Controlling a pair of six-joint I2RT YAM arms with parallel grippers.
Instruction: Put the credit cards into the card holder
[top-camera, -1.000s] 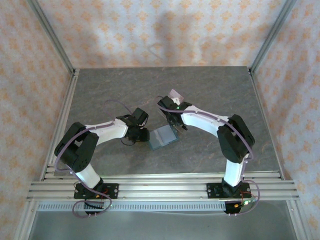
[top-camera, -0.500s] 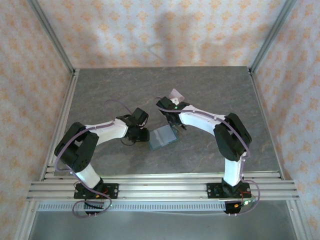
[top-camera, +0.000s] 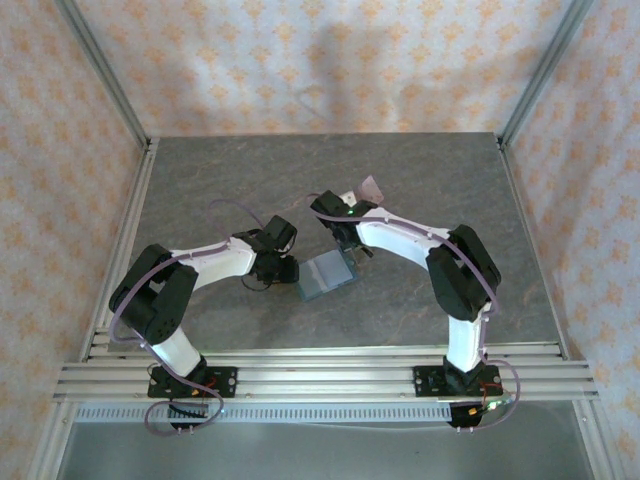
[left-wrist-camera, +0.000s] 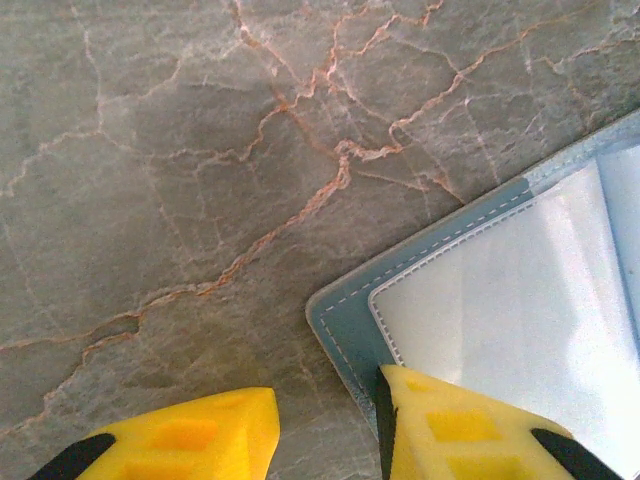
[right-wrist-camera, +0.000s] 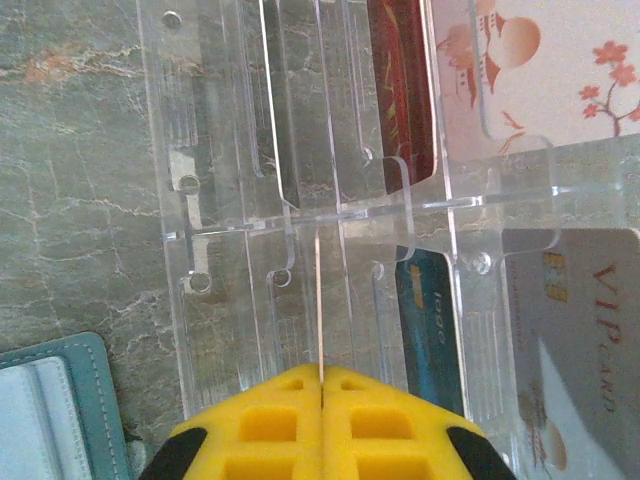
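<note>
- While the left gripper (left-wrist-camera: 330, 440) sits low over the grey veined table (left-wrist-camera: 150, 180), its yellow fingers (left-wrist-camera: 190, 440) stand a moderate way apart, with bare table showing between them.
- One finger overlaps the near corner of the card holder (left-wrist-camera: 480, 290), and the other sits off to the table side. The fingers are not closed on it.
- The card holder lies open and flat, a teal border with pale stitching around a clear inner pocket. Seen from above, it rests on the table between the two grippers.
- The right gripper (right-wrist-camera: 321, 395) has its fingers pressed tight together, with the tips at the near edge of a clear slotted rack (right-wrist-camera: 230, 200).
- A thin pale line runs up from the seam between those fingers into the rack. I cannot tell whether it is a card seen edge-on or a wall of the rack.
- The red card (right-wrist-camera: 400, 90) stands in a slot on the far side of the rack. The pink card (right-wrist-camera: 560, 70), printed with blossoms, is just beside it on the right.
- In the right wrist view a corner of the card holder shows at lower left, apart from the rack with bare table between them.
</note>
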